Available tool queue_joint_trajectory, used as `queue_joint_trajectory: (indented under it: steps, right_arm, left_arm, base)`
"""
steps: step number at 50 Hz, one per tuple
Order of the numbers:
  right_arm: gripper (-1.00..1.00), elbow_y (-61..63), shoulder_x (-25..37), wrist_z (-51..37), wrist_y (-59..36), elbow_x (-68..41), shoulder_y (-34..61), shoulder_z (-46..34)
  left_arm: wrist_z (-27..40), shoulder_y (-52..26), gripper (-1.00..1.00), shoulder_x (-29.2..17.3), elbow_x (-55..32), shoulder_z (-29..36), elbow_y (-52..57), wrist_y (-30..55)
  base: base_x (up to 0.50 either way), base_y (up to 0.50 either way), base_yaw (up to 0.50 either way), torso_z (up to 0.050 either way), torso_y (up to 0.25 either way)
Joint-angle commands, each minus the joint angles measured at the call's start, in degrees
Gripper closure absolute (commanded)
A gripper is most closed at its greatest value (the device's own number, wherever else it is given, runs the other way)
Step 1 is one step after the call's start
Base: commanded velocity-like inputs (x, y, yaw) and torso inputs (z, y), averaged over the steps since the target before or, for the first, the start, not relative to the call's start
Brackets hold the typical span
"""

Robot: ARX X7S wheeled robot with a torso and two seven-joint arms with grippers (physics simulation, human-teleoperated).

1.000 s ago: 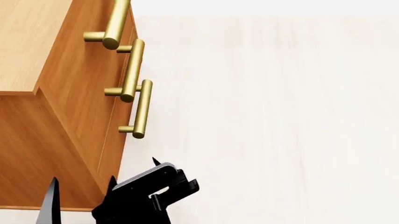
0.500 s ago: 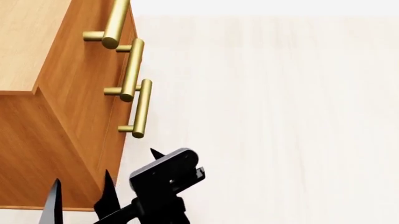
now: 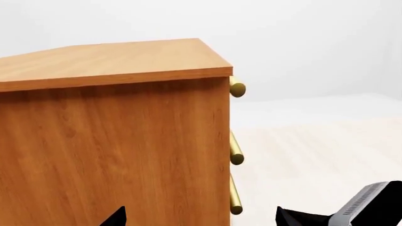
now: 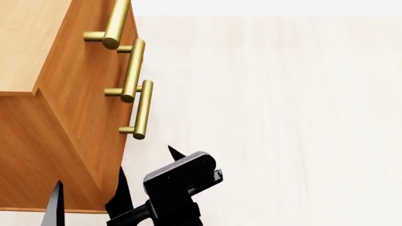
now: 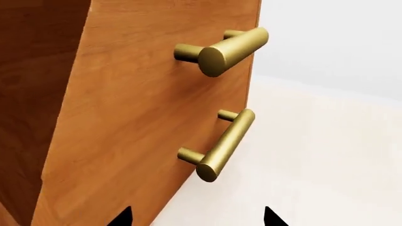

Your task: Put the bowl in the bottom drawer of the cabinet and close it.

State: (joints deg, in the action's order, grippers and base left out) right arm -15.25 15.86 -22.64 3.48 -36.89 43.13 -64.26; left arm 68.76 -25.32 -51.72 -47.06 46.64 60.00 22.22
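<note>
The bowl is out of view. The orange-brown cabinet (image 4: pixel 69 108) fills the left of the head view, all drawers shut. The bottom drawer (image 4: pixel 119 141) carries the lowest brass handle (image 4: pixel 143 110), whose end also shows in the left wrist view (image 3: pixel 235 207). My right gripper (image 4: pixel 146 161) is open just below that handle, off the cabinet's front corner. Its wrist view faces the drawer fronts and two brass handles (image 5: pixel 223 146), with nothing between the fingertips (image 5: pixel 270 217). My left gripper (image 3: pixel 201 217) is open facing the cabinet's side panel (image 3: pixel 113 141); one fingertip (image 4: pixel 56 202) shows in the head view.
Pale wooden floor (image 4: pixel 283 122) stretches to the right of the cabinet front. The right gripper's body (image 3: pixel 370 202) shows at the corner of the left wrist view, beside the cabinet's front edge.
My right gripper has moved up and to the right in the head view, closer to the lowest handle, and turned. The left gripper has stayed put.
</note>
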Motion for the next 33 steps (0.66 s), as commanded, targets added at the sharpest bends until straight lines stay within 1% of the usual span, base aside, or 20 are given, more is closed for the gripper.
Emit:
queue_joint_trajectory:
  steps: [1,4,7,15,24,27,33]
  right_arm:
    - [-1.00,8.5,4.7,-7.7,-2.8,2.0,-3.1,3.2]
    - [-1.00,13.8,7.3,-11.1,-4.1,1.7,-4.1,3.9]
    - [-1.00,15.9,8.8,-13.9,-5.9,3.4,-4.4,3.3]
    - [-1.00,24.4,14.3,-21.9,-5.7,4.1,-9.6,5.0]
    - [-1.00,34.8,20.0,-27.6,-8.5,5.8,-12.4,4.7]
    - [-1.00,40.3,22.5,-30.5,-10.3,5.9,-13.1,5.0]
    - [-1.00,43.7,24.8,-32.5,-10.3,6.4,-14.8,5.2]
  left_arm:
    - [-0.8,-1.1,-1.00,1.9,1.7,-1.4,-4.8,-4.1]
    - [-0.8,-1.2,-1.00,1.9,1.8,-1.3,-4.8,-3.9]
    - [-0.8,-1.3,-1.00,2.2,2.0,-1.0,-4.8,-3.7]
    - [-0.9,-1.5,-1.00,2.3,2.4,-0.7,-4.7,-3.7]
    - [-0.3,-2.0,-1.00,2.1,2.1,-0.6,-3.8,-3.3]
    - [0.1,-2.4,-1.00,2.1,1.8,-0.6,-3.2,-2.8]
    - [0.6,-2.9,-1.00,1.9,1.4,-0.7,-2.8,-2.4]
  base:
    - [0.00,0.00,0.00,0.000,0.000]
    - [0.00,0.00,0.00,0.000,0.000]
    - [0.00,0.00,0.00,0.000,0.000]
    - [0.00,0.00,0.00,0.000,0.000]
    - [0.00,0.00,0.00,0.000,0.000]
    - [0.00,0.00,0.00,0.000,0.000]
    - [0.00,0.00,0.00,0.000,0.000]
